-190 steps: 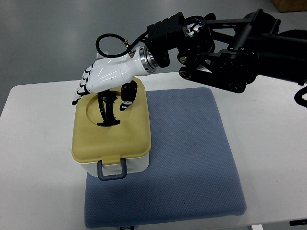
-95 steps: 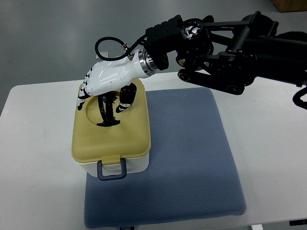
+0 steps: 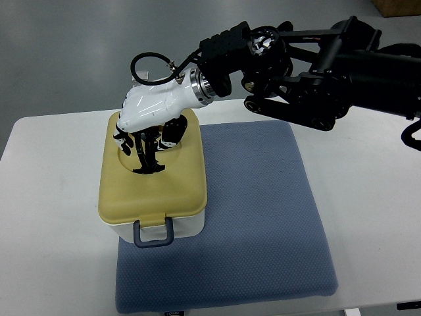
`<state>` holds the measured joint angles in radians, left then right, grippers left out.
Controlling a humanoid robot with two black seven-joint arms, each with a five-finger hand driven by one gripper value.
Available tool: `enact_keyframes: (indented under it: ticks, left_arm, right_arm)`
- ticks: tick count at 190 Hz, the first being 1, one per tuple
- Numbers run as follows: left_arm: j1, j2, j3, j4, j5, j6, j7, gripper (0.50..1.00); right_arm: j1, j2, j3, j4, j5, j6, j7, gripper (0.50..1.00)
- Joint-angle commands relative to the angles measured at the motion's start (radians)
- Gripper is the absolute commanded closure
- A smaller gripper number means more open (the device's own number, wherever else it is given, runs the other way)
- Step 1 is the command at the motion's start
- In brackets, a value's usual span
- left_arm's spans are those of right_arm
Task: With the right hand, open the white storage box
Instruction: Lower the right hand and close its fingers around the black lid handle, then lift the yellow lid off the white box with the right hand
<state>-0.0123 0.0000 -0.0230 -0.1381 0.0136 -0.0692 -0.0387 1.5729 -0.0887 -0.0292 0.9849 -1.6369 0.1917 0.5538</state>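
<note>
Top view. Your right hand (image 3: 146, 125), white-shelled with black-tipped fingers (image 3: 169, 135), hangs over the far half of the white storage box with its flat mustard-yellow plastic lid (image 3: 152, 178). The fingers curl down into the round recess of the lid, around the thin black folding handle (image 3: 148, 157); you cannot tell whether they grip it or only touch it. The box stands on the left edge of the blue-grey padded mat (image 3: 256, 217) on the white table (image 3: 52, 197). The lid lies flat and closed, and the grey-blue front latch (image 3: 154, 232) hangs down at the near side. Judged so, the reach is done; whether the grasp is too stays open, and the lift remains.
</note>
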Motion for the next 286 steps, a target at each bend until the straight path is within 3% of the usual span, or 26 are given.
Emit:
enact_keyframes:
  ticks: [1,34,183,286]
  left_arm:
    - [0.000,0.000,0.000,0.000,0.000,0.000,0.000,0.500]
    - [0.000,0.000,0.000,0.000,0.000,0.000,0.000,0.500]
    - [0.000,0.000,0.000,0.000,0.000,0.000,0.000,0.500]
    - [0.000,0.000,0.000,0.000,0.000,0.000,0.000,0.500]
  right_arm:
    - [-0.007,0.000,0.000,0.000,0.000,0.000,0.000,0.895]
    - [-0.008,0.001,0.000,0.000,0.000,0.000,0.001,1.000]
    - [0.022,-0.023,0.018,-0.003,0.005,0.002,0.008,1.000]
    - [0.030,-0.121,0.018,-0.072,0.020,-0.003,0.009,1.000]
